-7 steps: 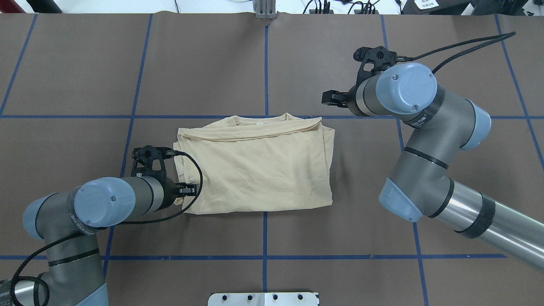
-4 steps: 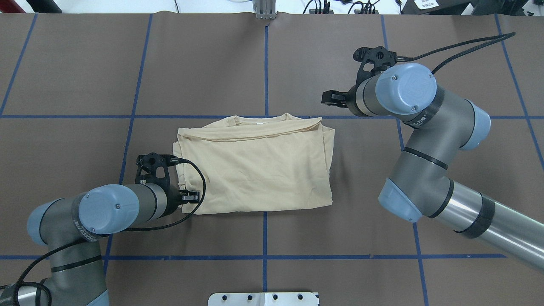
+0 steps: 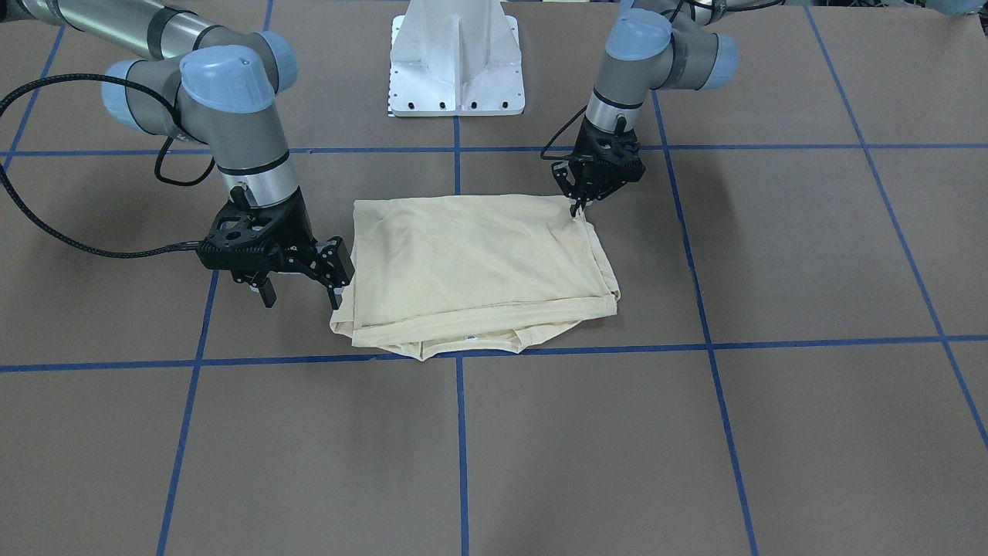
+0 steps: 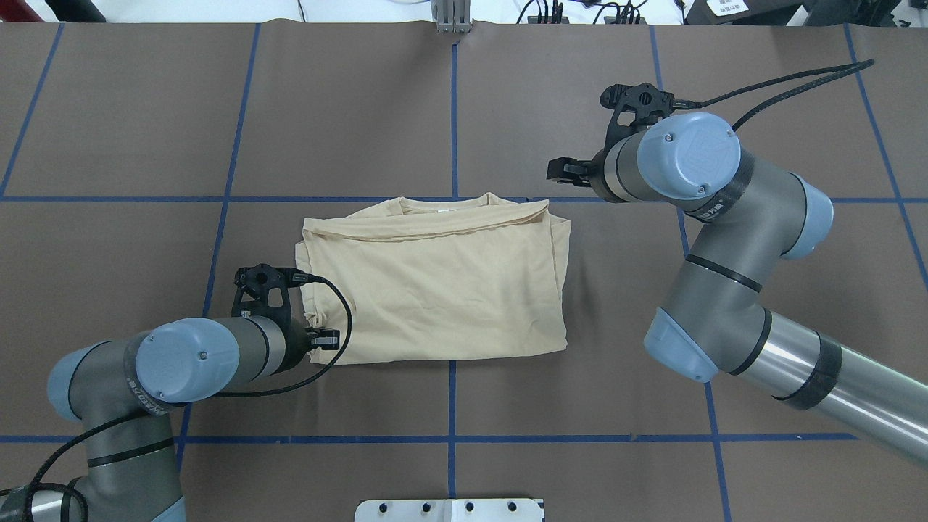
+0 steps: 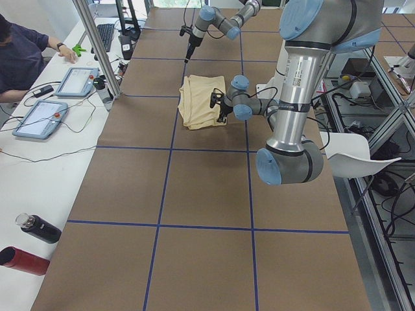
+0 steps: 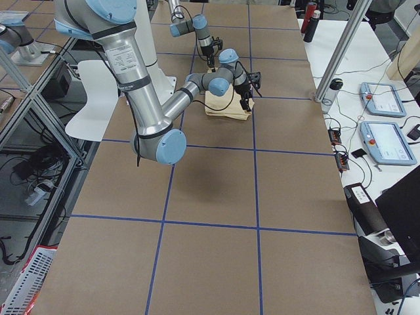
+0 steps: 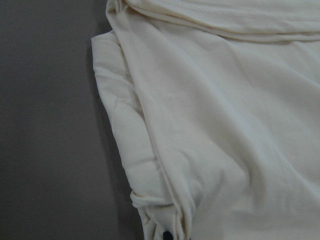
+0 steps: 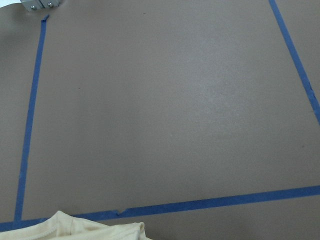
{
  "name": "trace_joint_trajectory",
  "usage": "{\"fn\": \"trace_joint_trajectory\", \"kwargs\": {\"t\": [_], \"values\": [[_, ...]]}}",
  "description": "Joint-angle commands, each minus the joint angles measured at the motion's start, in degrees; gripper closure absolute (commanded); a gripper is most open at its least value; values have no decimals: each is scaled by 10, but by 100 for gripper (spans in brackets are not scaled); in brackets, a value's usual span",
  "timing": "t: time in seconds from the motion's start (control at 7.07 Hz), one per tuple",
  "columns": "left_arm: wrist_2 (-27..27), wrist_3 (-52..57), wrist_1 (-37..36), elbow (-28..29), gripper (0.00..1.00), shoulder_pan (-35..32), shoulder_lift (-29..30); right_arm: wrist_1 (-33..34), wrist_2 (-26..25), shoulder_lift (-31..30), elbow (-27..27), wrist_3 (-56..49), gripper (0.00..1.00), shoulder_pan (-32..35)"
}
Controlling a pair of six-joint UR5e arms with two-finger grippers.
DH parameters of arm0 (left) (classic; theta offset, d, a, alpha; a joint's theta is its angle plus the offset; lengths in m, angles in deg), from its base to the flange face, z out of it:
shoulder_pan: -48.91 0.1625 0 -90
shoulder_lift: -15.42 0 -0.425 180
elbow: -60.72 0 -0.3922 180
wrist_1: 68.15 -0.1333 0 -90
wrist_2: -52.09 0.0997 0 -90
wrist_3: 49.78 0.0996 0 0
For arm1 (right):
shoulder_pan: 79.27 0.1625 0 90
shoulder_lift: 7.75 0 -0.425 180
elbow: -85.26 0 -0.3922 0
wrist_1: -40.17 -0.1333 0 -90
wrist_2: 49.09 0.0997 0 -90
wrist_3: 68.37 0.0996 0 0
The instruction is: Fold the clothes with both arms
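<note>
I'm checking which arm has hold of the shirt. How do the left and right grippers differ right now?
The left gripper is shut, pinching the shirt at a corner on the robot's side; the right gripper is open and holds nothing. The left gripper's tips are down on the shirt; the right gripper hangs off its far corner. Both are black and two-fingered.

Blue tape (image 4: pixel 453 109) grids my brown table (image 4: pixel 348 109); a white pedestal (image 3: pixel 457 58) stands on it; a black bottle (image 5: pixel 39 229) and red bottle (image 5: pixel 24 260) lie alongside.
</note>
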State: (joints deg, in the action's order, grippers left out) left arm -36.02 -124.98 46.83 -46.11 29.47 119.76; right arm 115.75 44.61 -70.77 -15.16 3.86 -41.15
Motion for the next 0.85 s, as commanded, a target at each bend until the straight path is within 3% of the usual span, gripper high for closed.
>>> {"fn": "trace_joint_trajectory", "kwargs": {"t": [0.0, 0.28, 0.71], "values": [[0, 70, -2, 0, 100, -43, 1, -1, 1, 1, 2, -2, 0, -1], [-1, 143, 2, 51, 100, -126, 7, 0, 1, 1, 3, 0, 0, -4], [-1, 193, 31, 274, 100, -220, 185, -1, 0, 1, 2, 2, 0, -7]]}}
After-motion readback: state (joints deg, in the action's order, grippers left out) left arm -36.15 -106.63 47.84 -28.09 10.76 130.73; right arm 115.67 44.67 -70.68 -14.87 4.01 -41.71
